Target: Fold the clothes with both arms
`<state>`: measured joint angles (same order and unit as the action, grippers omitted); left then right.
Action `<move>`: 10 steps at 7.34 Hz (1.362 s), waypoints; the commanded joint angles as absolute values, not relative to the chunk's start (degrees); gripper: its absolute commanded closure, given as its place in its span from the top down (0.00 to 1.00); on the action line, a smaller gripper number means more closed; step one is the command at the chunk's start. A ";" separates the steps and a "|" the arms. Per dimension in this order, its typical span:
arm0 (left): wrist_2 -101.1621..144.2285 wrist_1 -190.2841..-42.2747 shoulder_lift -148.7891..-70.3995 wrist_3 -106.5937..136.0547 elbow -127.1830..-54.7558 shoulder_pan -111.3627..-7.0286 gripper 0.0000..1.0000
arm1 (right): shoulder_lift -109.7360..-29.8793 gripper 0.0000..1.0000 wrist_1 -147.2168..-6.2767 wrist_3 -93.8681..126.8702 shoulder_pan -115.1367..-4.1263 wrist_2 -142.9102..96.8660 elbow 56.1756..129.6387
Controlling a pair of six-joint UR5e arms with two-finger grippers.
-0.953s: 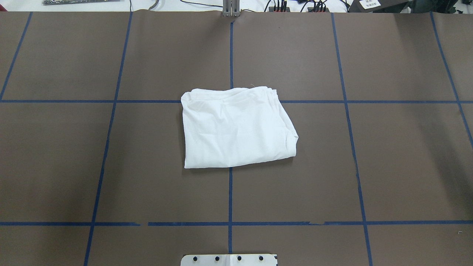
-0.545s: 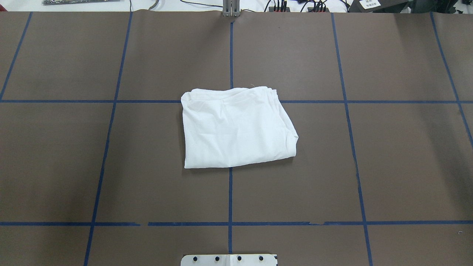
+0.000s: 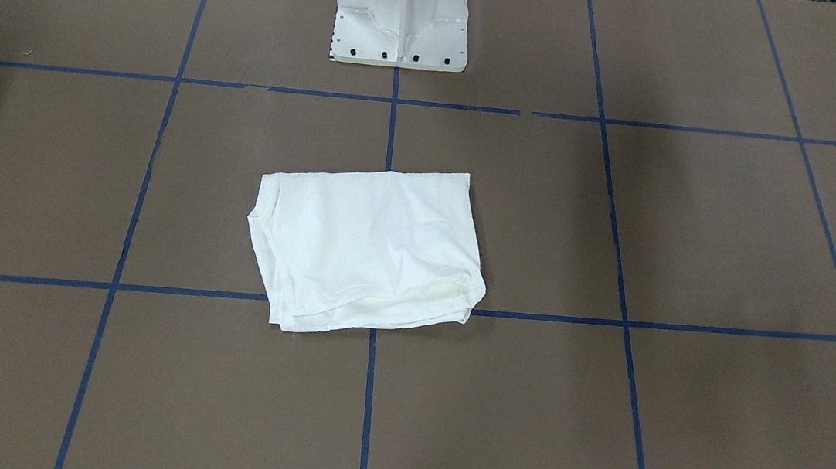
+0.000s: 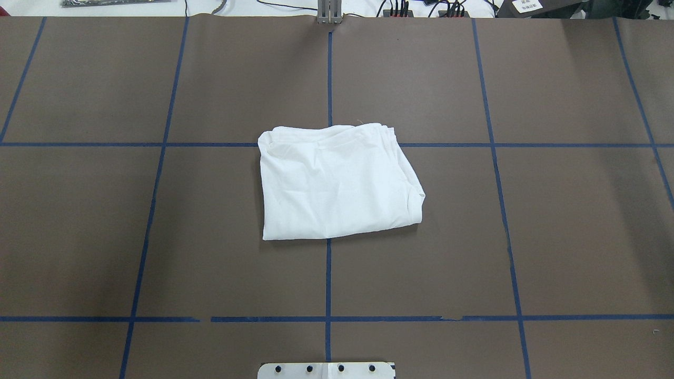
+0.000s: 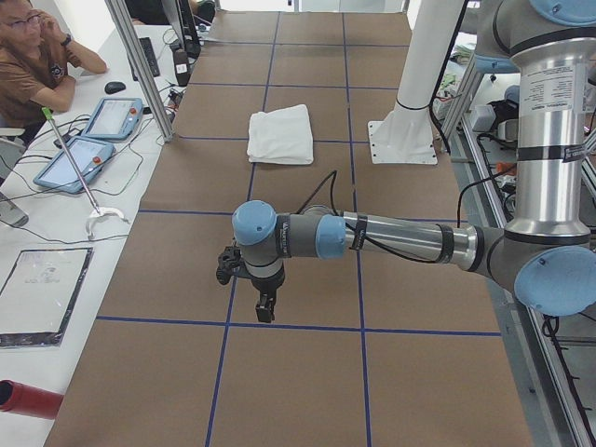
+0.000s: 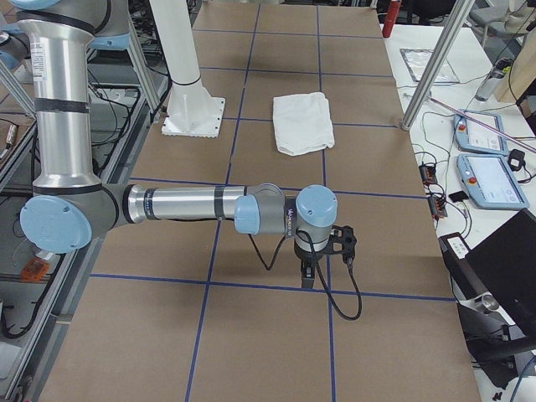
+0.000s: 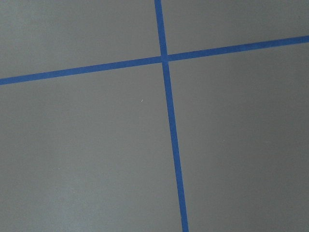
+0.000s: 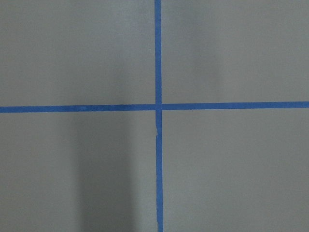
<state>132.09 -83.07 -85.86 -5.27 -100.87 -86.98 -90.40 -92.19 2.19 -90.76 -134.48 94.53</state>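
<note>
The white T-shirt [image 4: 337,181] lies folded into a rough rectangle at the middle of the brown table; it also shows in the front view [image 3: 366,248]. No print or collar label shows. Neither arm is in the overhead or front view. In the left side view my left gripper [image 5: 265,307] points down over the table, far from the shirt [image 5: 281,133]. In the right side view my right gripper [image 6: 307,276] points down, far from the shirt [image 6: 303,122]. I cannot tell whether either is open or shut. Both wrist views show only bare mat with blue tape lines.
The white pedestal base [image 3: 400,38] stands at the robot's side of the table. Blue tape lines [image 4: 328,79] grid the brown mat. Tablets [image 5: 112,119] and a seated person [image 5: 33,56] are beside the table's far edge.
</note>
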 commanded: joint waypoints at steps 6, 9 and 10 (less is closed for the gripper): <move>135.44 -84.19 -86.13 9.40 -100.55 -86.92 1.00 | -91.23 1.00 -93.34 1.32 -90.79 -134.56 94.66; 135.44 -84.46 -86.92 9.40 -100.11 -86.84 1.00 | -91.23 1.00 -93.25 1.32 -90.79 -134.56 94.57; 135.44 -84.46 -87.01 9.40 -100.11 -86.84 1.00 | -91.23 1.00 -93.25 1.32 -90.79 -134.56 94.57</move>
